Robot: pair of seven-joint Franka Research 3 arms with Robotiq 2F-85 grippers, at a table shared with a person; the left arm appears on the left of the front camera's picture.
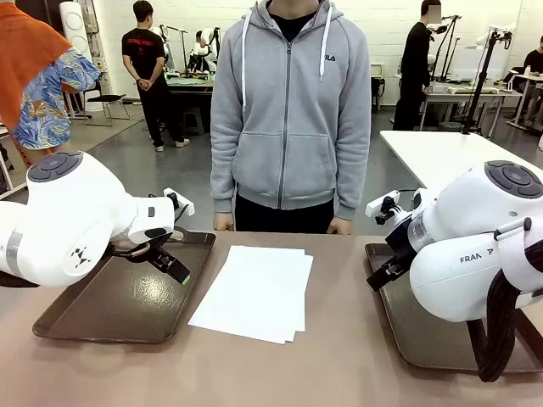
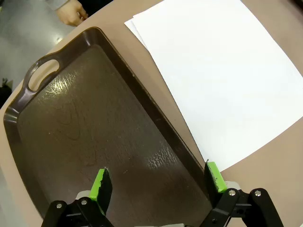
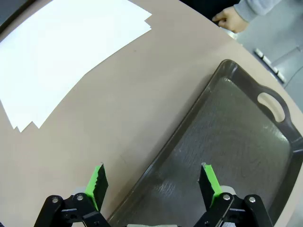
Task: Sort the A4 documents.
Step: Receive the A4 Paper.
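Nothing sorted yet, by my read: the A4 documents (image 1: 254,292) sit in 1 loosely fanned stack mid-table. Both brown trays are bare, the left tray (image 1: 102,314) at the stack's 9 o'clock and the right tray (image 1: 424,339) at 3 o'clock. My left gripper (image 2: 158,178) hangs over its tray, jaws apart, holding nothing. My right gripper (image 3: 152,180) does likewise, straddling its tray's rim. Readable: "FRAN" on the right arm (image 1: 475,259), "ILA" on the person's grey hoodie (image 1: 288,110) at 12 o'clock.

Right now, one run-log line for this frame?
phase: not started | A4 documents: one stack on table | left gripper: open, above left tray | right gripper: open, over right tray edge | held: nothing
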